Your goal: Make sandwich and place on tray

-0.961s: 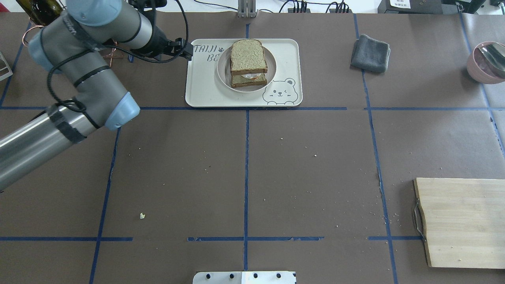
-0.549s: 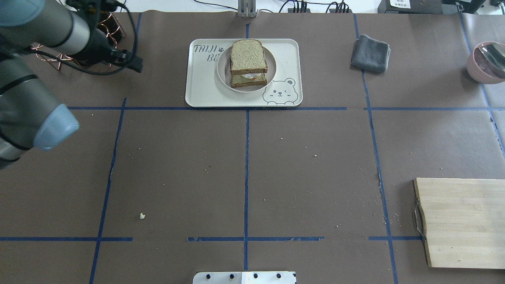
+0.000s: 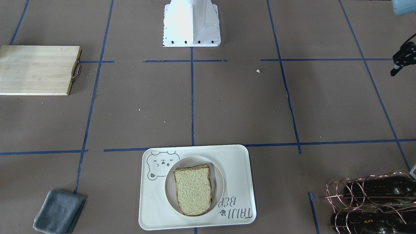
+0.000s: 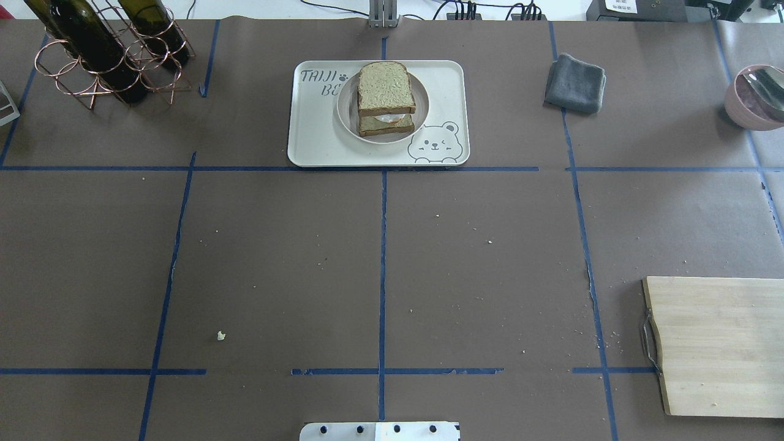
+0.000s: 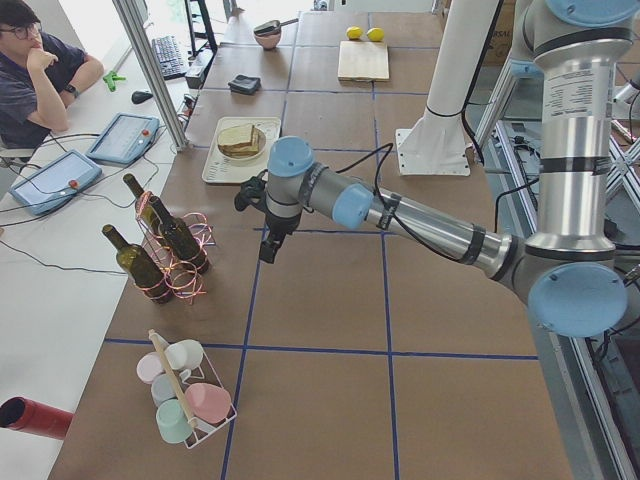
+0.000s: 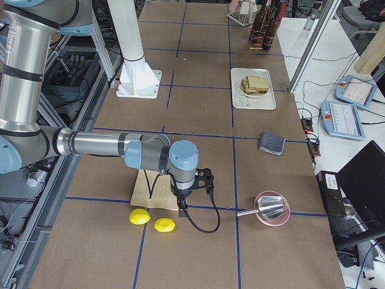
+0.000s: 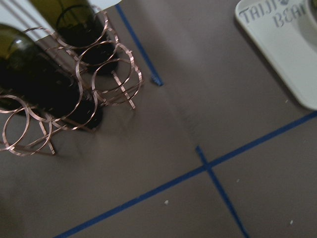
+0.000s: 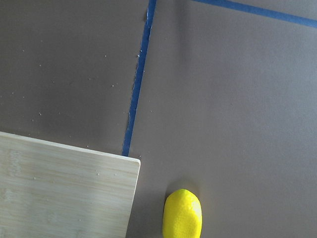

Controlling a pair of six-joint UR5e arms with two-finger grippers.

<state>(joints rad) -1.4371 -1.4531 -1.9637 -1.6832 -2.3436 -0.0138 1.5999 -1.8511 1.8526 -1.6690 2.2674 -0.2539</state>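
The sandwich (image 4: 386, 98), two tan slices with the white egg (image 4: 384, 117) showing between them, sits on a small round white plate (image 4: 422, 101) on the cream bear tray (image 4: 312, 135) at the table's far middle. It also shows in the front-facing view (image 3: 193, 194) on the tray (image 3: 237, 169). My left gripper (image 5: 268, 250) hangs over bare table well to the left of the tray; only part of it shows at the front-facing view's edge (image 3: 397, 66), but it is open. My right gripper (image 6: 182, 211) hangs by the cutting board; it is open.
A copper rack of wine bottles (image 4: 104, 55) stands far left. A grey cloth (image 4: 574, 82) and a pink bowl with a spoon (image 4: 756, 98) lie far right. The wooden cutting board (image 4: 716, 343) is near right, with two lemons (image 6: 139, 217) beside it.
My left arm has drawn back from the tray's left edge and left the overhead view, uncovering the wine rack. The sandwich, plate and tray have not moved.
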